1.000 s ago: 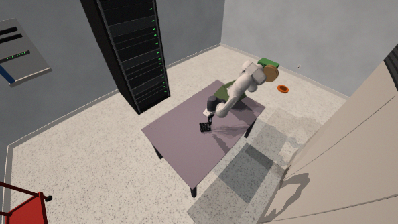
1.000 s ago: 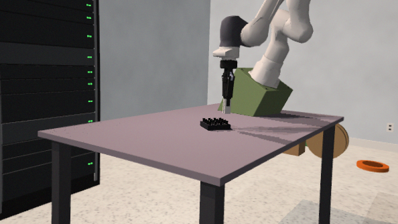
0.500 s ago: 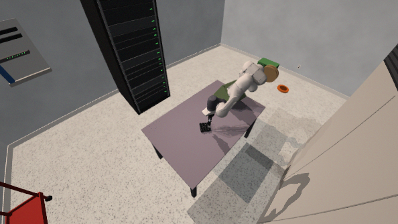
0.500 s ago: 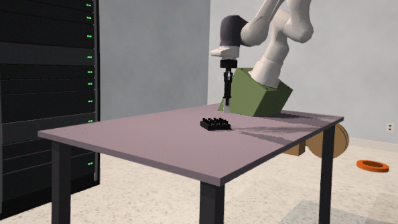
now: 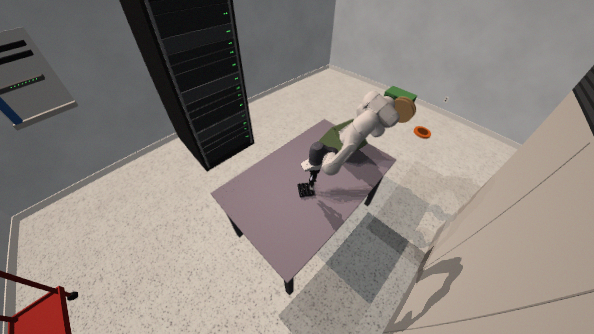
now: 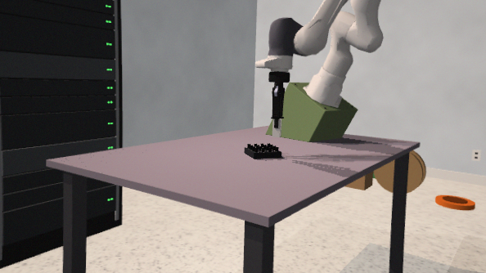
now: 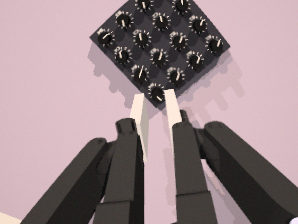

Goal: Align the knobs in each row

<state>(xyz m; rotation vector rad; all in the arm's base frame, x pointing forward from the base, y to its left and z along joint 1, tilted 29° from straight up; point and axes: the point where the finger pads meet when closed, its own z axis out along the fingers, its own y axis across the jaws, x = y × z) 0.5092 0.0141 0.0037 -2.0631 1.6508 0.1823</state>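
Note:
The black knob box (image 5: 303, 191) (image 6: 267, 155) (image 7: 160, 39) stands on the table. In the wrist view it looks turned like a diamond, its far corner cut off by the frame's top. The white line of the corner knob (image 7: 156, 93) nearest the fingers points to the lower right. The line of the neighbouring knob (image 7: 140, 74) points up and slightly right. Printed names and the socket cannot be made out. My gripper (image 6: 276, 135) (image 7: 156, 106) points down above the box's near corner, its pale fingertips a narrow gap apart with nothing held. The corner knob shows between the tips.
The purple-grey table (image 5: 260, 207) (image 6: 172, 173) carries the green arm base (image 5: 332, 137) (image 6: 304, 120) behind the gripper. A tall server rack (image 5: 200, 72) (image 6: 57, 112) stands on the floor beyond the table. An orange ring (image 5: 422, 132) (image 6: 455, 203) lies on the floor.

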